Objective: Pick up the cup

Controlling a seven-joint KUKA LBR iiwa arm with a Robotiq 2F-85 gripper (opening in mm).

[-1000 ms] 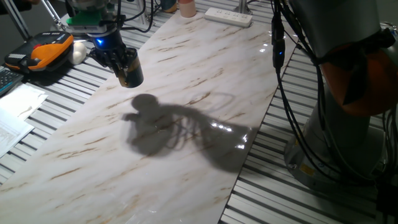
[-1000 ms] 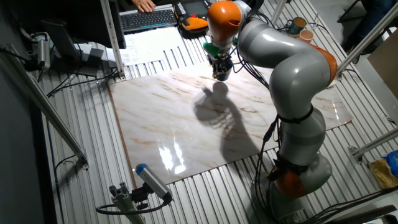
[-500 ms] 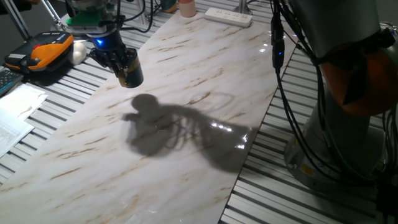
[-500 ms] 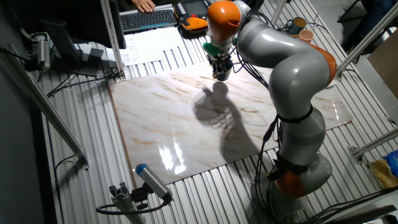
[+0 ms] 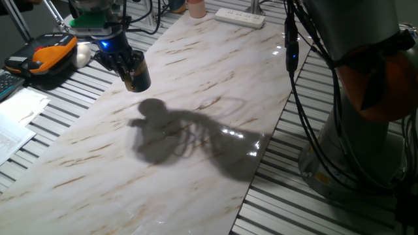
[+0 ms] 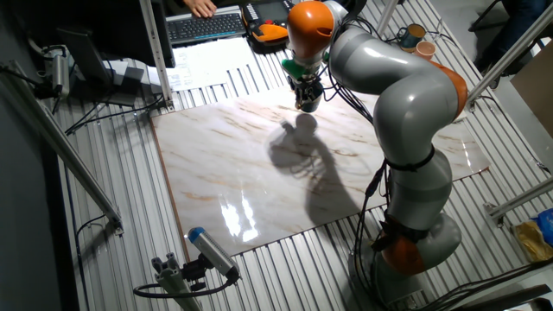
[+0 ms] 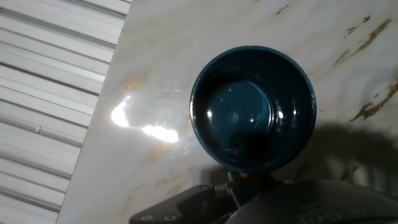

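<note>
The cup is a small dark mug. My gripper is shut on it and holds it above the marble table, near the table's far left edge; its shadow lies on the marble below it. In the hand view the cup shows from above, with its dark blue inside open and empty. My gripper grips it at one side, and the handle is hidden. In the other fixed view the gripper and the cup hang over the table's far edge.
A pale pink cup and a white power strip stand at the far end of the table. An orange and black device and papers lie on the slatted bench to the left. The arm's base stands at the right.
</note>
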